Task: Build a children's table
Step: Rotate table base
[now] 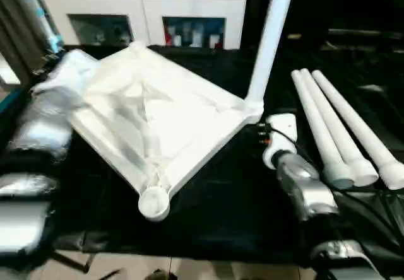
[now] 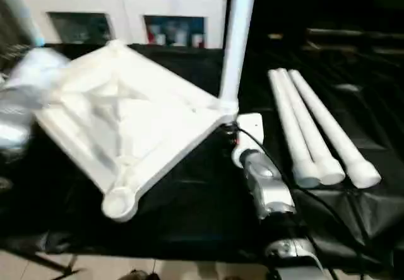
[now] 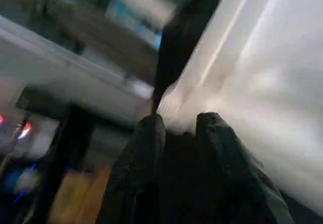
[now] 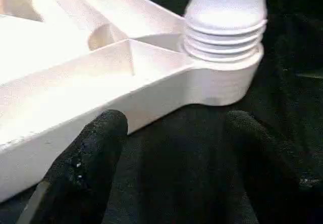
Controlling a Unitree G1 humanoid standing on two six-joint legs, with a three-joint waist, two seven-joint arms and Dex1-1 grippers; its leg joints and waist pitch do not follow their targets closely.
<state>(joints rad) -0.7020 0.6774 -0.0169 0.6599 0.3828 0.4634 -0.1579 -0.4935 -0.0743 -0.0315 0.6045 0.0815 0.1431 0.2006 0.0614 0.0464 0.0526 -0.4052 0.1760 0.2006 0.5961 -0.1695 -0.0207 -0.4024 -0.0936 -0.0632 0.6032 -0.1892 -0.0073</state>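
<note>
The white tabletop [image 1: 158, 116] lies ribbed side up on the black-draped work table, turned like a diamond and tilted. One white leg [image 1: 270, 40] stands upright in its right corner socket [image 4: 222, 77], threads showing. My right gripper [image 4: 176, 128] is open just in front of that corner, its fingers [image 4: 96, 143] apart on the black cloth, touching nothing. Three more legs [image 1: 334, 122] lie side by side to the right. At the tabletop's left corner my left gripper [image 3: 179, 123] is shut on the rim, its fingertips [image 3: 151, 128] close together.
The empty near corner socket [image 1: 153, 202] points toward me, close to the work table's front edge [image 1: 189, 245]. A white cabinet [image 1: 145, 9] with glass doors stands behind. My silver right forearm [image 1: 303, 185] lies between the tabletop and the loose legs.
</note>
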